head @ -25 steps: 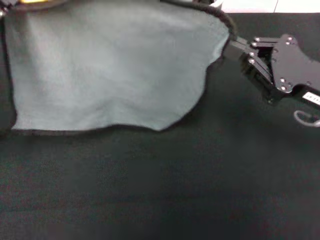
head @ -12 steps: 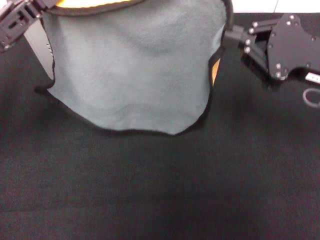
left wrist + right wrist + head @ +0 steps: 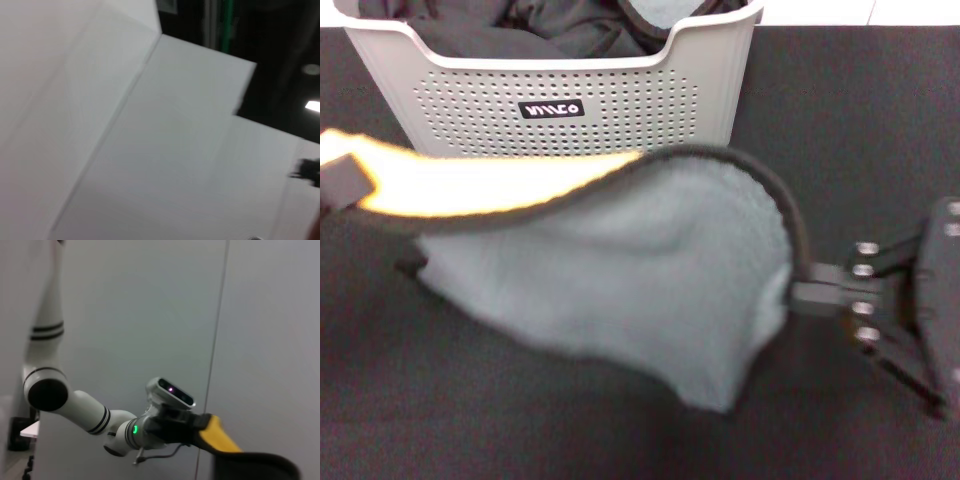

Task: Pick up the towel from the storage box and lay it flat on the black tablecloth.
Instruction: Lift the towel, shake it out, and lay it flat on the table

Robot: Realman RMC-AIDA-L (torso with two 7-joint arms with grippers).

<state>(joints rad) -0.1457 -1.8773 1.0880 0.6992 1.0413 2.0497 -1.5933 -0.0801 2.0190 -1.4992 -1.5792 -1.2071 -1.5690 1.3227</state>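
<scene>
Stretched between two grippers, the soft fleece towel (image 3: 620, 270), grey-green on one face and cream-yellow on the other with a thin dark sewn border, hangs in the air in front of the light grey perforated plastic storage box (image 3: 560, 100), clear of the wide matte black tablecloth (image 3: 520, 440) that covers the table. The step in hand appears to be the carry and spread: the towel is out of the box but not yet laid down. The right gripper (image 3: 798, 296) sits low at the right of the scene, reaching in sideways, its fingers clenched on the towel's dark border. The left gripper (image 3: 342, 182) is at the far left edge, level with the raised yellow-faced hem; its fingers seem to be grasping that corner, as the right wrist view also suggests. Dark bunched fabric (image 3: 550, 30) and a scrap of grey cloth remain inside the box. The next move likely calls for both arms to keep the cloth taut, lower together toward the near side of the tablecloth, and let go only once the towel lies flat.
</scene>
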